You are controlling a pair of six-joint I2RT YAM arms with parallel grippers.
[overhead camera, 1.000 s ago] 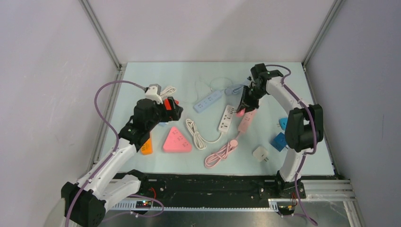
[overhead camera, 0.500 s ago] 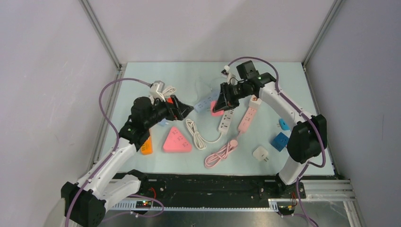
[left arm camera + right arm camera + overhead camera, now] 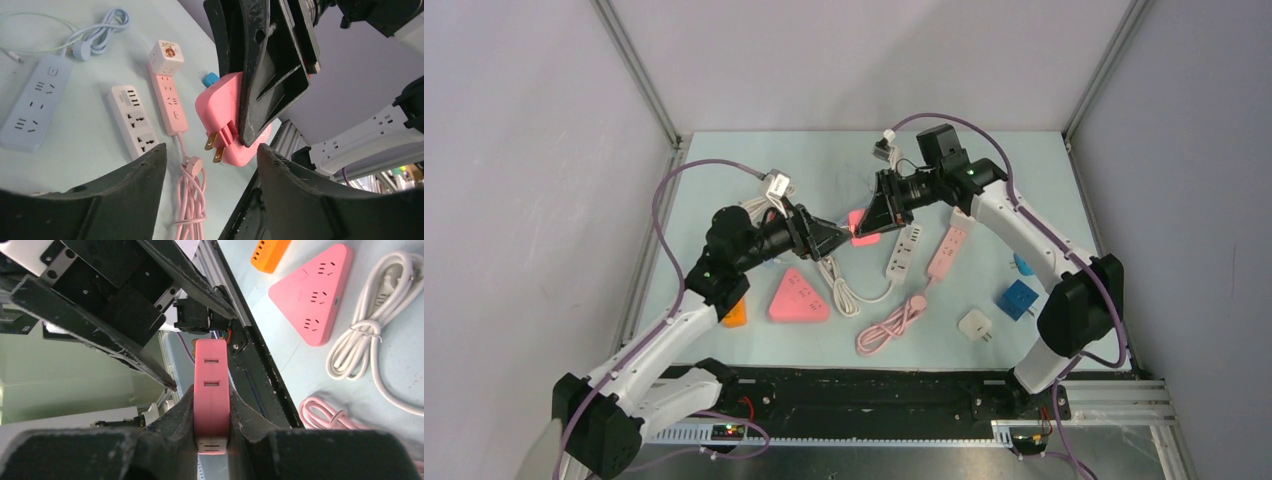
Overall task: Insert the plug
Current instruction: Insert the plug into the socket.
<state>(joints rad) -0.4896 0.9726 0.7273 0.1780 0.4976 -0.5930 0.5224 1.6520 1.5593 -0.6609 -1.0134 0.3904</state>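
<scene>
- We have the plug (image 3: 858, 228), a pink block with two flat pins (image 3: 214, 150), up in the air at the centre of the top view, clear of the table (image 3: 1044, 160). It is in no socket.
- The right gripper (image 3: 874, 215) pinches the plug across its flat sides. In the right wrist view the pink body sits squeezed between both fingers (image 3: 175, 420), its own slots facing the camera.
- The left gripper (image 3: 832, 238) faces it from the left of the frame with jaws spread and nothing between them. In the left wrist view the pins point down and to the left, toward the gap between those jaws, close but not touching.
- We read this as a mid-air meeting of the two arms, perhaps a handover or a regrip, though we cannot tell which.
- Done so far, as we judge it: the plug is lifted and firmly held.
- Left to do: bring the pins over a socket, line them up with its slots and press the plug home.
- Possible sockets lie below: the white strip (image 3: 904, 250) and the pink strip (image 3: 947, 250) just right of centre, the triangle strip (image 3: 798, 297) at lower left of centre, and the blue strip (image 3: 30, 107) at the left edge of the left wrist view.
- A white cube (image 3: 167, 55) sits at the upper end of the pink strip.
- We cannot tell which strip is meant to take the plug.
</scene>
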